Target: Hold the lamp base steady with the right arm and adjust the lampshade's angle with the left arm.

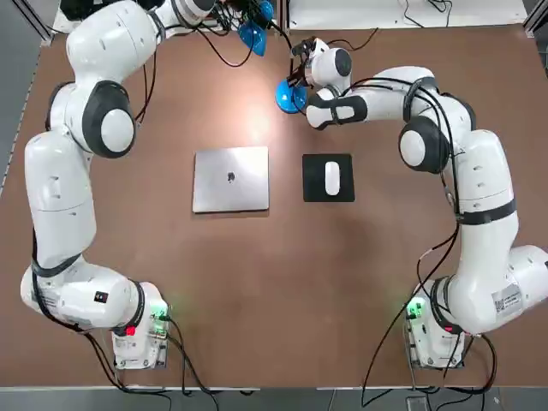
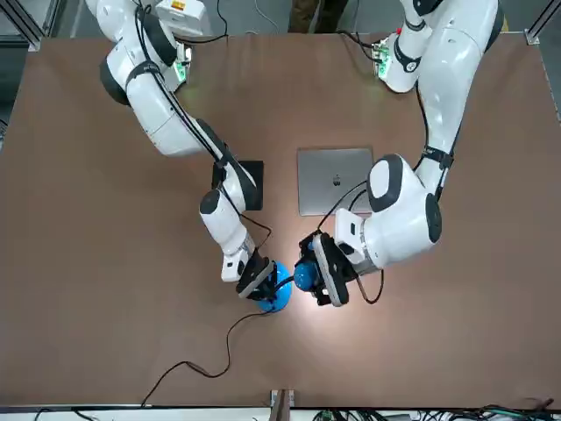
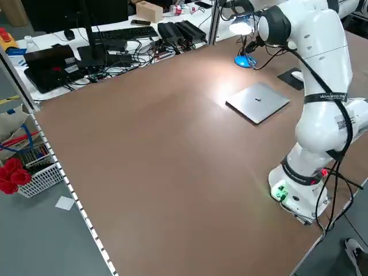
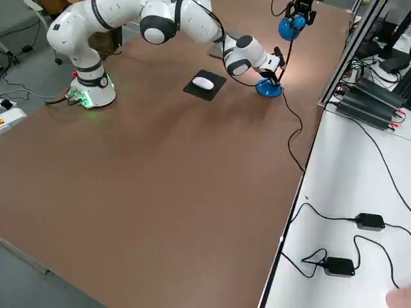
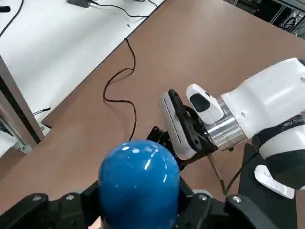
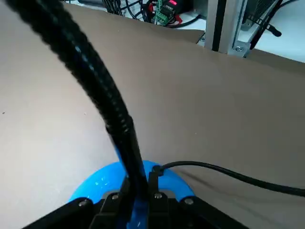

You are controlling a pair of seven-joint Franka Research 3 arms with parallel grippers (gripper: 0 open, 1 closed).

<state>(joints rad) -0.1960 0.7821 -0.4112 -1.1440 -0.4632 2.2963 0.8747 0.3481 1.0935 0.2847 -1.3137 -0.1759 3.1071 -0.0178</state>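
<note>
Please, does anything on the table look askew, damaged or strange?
Nothing stands out as damaged or spilled. The lamp base rests on the table, with the right gripper at its neck. The left gripper holds the lampshade above. The laptop and mouse lie neatly.

One laptop (image 1: pixel 231 180), one mouse (image 1: pixel 332 178), two arms (image 1: pixel 60 184)

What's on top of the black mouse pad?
A white mouse lies on the black mouse pad, with bare pad showing around it. The patch of pad directly beneath the mouse is covered, so I can't tell what is there.
</note>
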